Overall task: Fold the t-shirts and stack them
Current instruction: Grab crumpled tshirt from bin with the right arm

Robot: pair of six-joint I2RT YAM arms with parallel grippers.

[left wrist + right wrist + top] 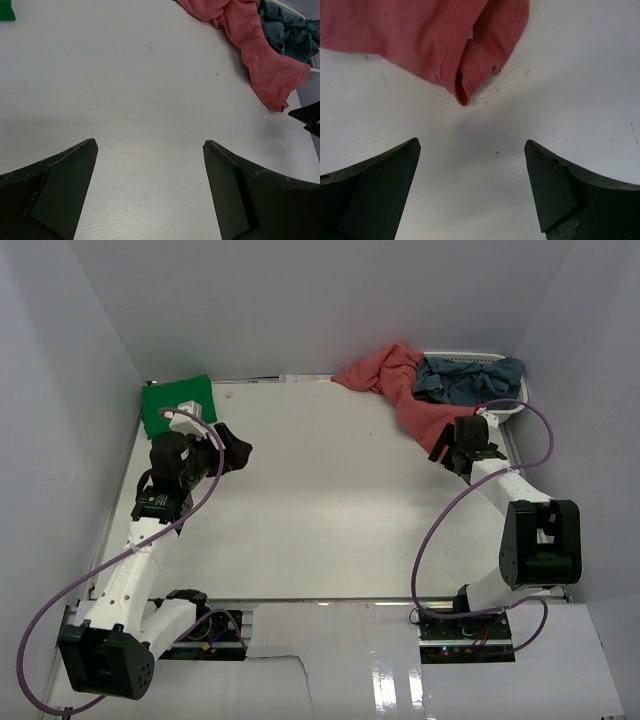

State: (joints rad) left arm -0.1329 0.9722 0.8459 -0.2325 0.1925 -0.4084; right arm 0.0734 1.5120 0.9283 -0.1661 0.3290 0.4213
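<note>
The right gripper [471,150] gapes empty by the red shirt [415,35]; a shallow pinch may slip, or drag the blue shirt [468,377] along.

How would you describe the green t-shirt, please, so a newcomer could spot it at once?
Look to the far left corner of the white table. The green t-shirt lies there flat and alone. The salmon-red t-shirt and grey-blue t-shirts are heaped at the far right.
</note>
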